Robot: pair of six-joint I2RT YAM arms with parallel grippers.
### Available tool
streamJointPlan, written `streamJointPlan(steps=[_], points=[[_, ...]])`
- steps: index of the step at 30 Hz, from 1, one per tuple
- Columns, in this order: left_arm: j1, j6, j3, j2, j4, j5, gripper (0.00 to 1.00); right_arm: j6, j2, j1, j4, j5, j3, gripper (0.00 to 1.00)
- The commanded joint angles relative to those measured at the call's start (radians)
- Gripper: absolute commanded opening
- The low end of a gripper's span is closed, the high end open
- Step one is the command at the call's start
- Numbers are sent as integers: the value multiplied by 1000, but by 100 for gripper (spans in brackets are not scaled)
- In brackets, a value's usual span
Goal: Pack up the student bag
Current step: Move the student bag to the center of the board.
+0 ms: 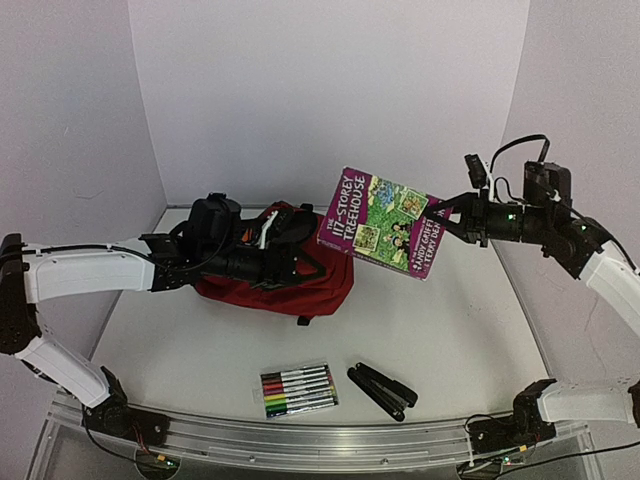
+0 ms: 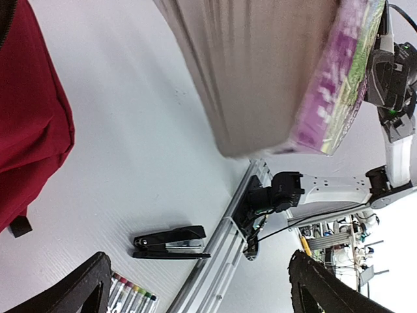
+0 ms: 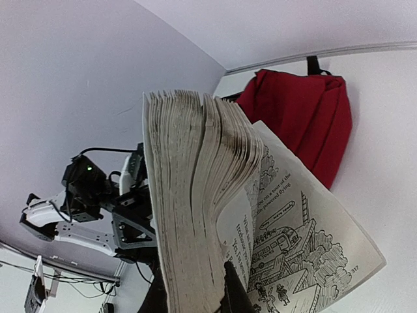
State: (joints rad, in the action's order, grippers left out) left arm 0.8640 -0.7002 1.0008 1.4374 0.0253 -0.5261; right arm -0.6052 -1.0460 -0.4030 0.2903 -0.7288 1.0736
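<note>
The dark red student bag (image 1: 275, 285) lies at the back left of the table; it also shows in the left wrist view (image 2: 29, 124) and the right wrist view (image 3: 301, 117). My left gripper (image 1: 305, 265) hovers at the bag's right end with its jaws wide apart and nothing between them (image 2: 199, 293). My right gripper (image 1: 441, 216) is shut on a purple-covered paperback book (image 1: 381, 222) and holds it in the air, just right of the bag. In the right wrist view the book's pages (image 3: 195, 195) fan open around one black finger (image 3: 231, 290).
A clear pack of coloured markers (image 1: 298, 390) and a black stapler (image 1: 382, 390) lie near the front edge, by the aluminium rail (image 1: 300, 435). Both show in the left wrist view: the stapler (image 2: 171, 241) and the markers (image 2: 130, 293). White walls enclose the table.
</note>
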Motion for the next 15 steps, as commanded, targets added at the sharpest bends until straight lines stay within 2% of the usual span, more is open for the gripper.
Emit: streamJointPlan(steps=[1, 9, 15], points=[[-7, -31, 37, -48, 150, -115, 96, -4, -8, -6, -122, -164, 88, 0], [-44, -122, 29, -49, 345, -205, 98, -74, -8, -20, -252, -253, 48, 0], [-67, -159, 43, -25, 409, -231, 98, -105, -15, -35, -320, -290, 6, 0]])
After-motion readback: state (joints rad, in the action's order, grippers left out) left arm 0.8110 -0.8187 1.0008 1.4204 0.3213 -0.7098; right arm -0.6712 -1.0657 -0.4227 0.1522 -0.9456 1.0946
